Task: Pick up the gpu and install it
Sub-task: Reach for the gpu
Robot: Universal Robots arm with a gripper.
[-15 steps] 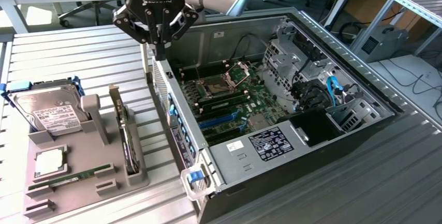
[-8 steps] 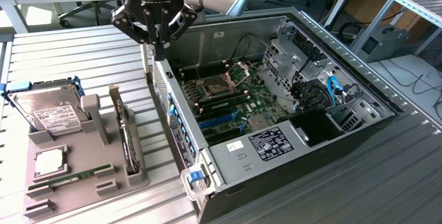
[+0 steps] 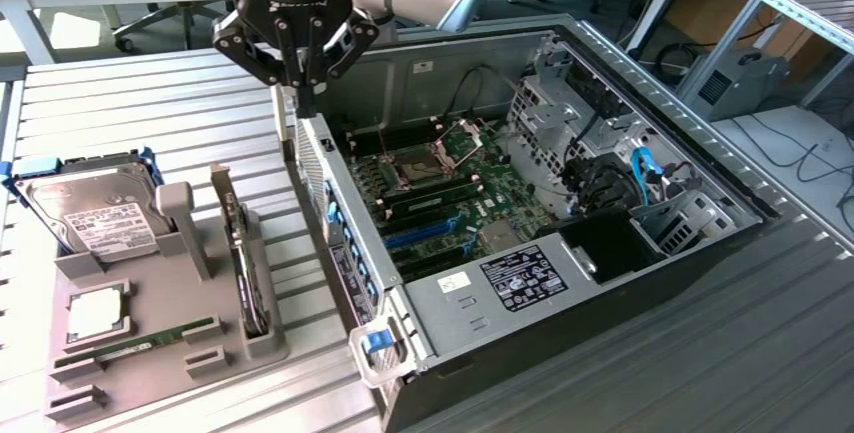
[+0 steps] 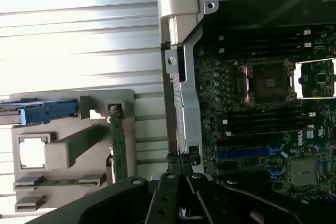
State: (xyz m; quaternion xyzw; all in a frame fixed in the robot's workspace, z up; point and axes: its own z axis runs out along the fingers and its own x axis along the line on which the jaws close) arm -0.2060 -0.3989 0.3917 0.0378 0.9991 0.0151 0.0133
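The gpu is a thin dark card standing on edge in a slot of the grey holder tray, at the exterior view's left. In the wrist view the gpu shows as a narrow strip on the same tray. My gripper hangs shut with nothing in it. It is above the near wall of the open computer case, apart from the card and toward the exterior view's right of it. In the wrist view my gripper has its tips together over that metal wall.
The tray also carries a silver hard drive in a blue carrier, a square processor and a green memory stick. Inside the case lie the motherboard with its open socket and blue card slots. Drive cages fill the far side.
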